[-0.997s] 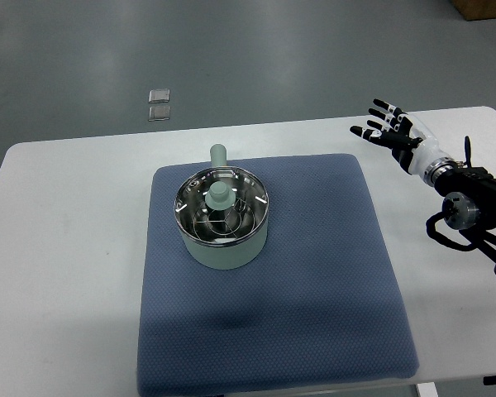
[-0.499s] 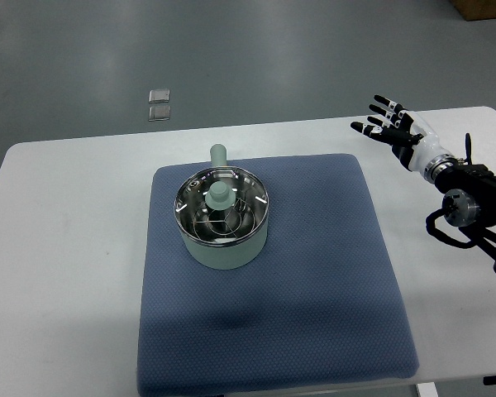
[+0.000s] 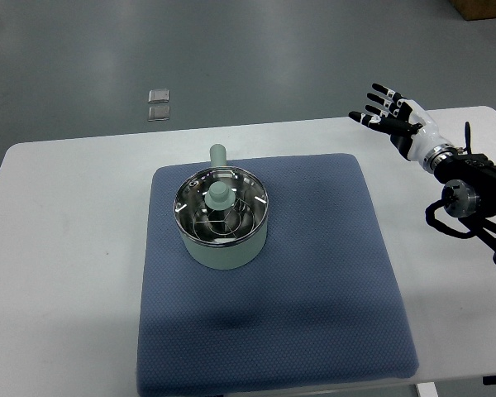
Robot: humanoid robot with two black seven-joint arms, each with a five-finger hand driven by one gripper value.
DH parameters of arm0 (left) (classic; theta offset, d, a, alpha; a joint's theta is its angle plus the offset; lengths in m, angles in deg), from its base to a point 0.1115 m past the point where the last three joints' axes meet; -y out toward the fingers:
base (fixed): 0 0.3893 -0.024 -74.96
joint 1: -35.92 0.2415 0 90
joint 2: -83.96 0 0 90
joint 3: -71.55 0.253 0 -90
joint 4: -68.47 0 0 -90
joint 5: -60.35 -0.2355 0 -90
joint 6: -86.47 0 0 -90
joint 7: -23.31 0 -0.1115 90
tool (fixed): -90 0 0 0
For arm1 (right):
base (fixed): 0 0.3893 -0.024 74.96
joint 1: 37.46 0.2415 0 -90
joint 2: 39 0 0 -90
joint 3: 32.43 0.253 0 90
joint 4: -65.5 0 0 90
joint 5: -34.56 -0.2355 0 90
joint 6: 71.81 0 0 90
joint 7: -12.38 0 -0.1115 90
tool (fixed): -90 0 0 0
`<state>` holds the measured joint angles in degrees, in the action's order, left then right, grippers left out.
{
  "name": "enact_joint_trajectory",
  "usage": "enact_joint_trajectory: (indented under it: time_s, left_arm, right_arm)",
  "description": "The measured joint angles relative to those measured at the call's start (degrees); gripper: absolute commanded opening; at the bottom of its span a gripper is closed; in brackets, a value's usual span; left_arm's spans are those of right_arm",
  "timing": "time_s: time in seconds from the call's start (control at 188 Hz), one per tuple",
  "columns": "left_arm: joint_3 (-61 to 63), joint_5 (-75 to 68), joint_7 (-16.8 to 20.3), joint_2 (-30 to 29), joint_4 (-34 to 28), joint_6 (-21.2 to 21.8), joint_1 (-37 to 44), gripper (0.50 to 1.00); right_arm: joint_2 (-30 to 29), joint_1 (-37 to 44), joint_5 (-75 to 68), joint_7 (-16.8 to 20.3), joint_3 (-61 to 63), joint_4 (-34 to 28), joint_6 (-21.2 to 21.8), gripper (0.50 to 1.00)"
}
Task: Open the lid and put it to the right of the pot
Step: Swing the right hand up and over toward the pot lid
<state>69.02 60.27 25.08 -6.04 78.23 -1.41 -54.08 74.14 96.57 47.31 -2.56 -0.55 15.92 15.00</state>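
Pale-green pot (image 3: 224,240) sits on a blue mat (image 3: 314,289) atop the white desk (image 3: 66,248), its glass lid (image 3: 221,205) in place with the knob upright. The right robot hand (image 3: 393,120) hovers well apart over the desk's far right corner, fingers spread, grasping nothing.

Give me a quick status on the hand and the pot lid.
Right robot hand open, empty, far right of pot. Lid on pot, untouched. Path over blue mat clear.
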Motion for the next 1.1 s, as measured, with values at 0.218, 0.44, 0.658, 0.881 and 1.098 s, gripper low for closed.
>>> enact_joint_trajectory:
  time_s: [0.218,0.44,0.658,0.881,1.098]
  left_arm:
    - [0.0,0.0,0.0,0.0,0.0,0.0,0.0,1.0]
    - [0.0,0.0,0.0,0.0,0.0,0.0,0.0,1.0]
    - [0.0,0.0,0.1,0.0,0.0,0.0,0.0,1.0]
    - [0.0,0.0,0.0,0.0,0.0,0.0,0.0,1.0]
    - [0.0,0.0,0.0,0.0,0.0,0.0,0.0,1.0]
  right_arm:
    - [2.3,2.4,8.2,-1.5,0.0,-2.0,3.4,0.926]
    - [3.9,6.0,23.5,-3.3,-0.2,-6.6,7.0,0.926]
    - [4.0,10.3,38.6,-3.3,-1.1,-10.2,13.0,0.926]
    - [3.7,17.2,53.4,-3.3,-5.6,-12.9,17.5,0.926]
    - [2.4,24.2,60.5,-3.3,-12.9,-15.3,17.8,0.924]
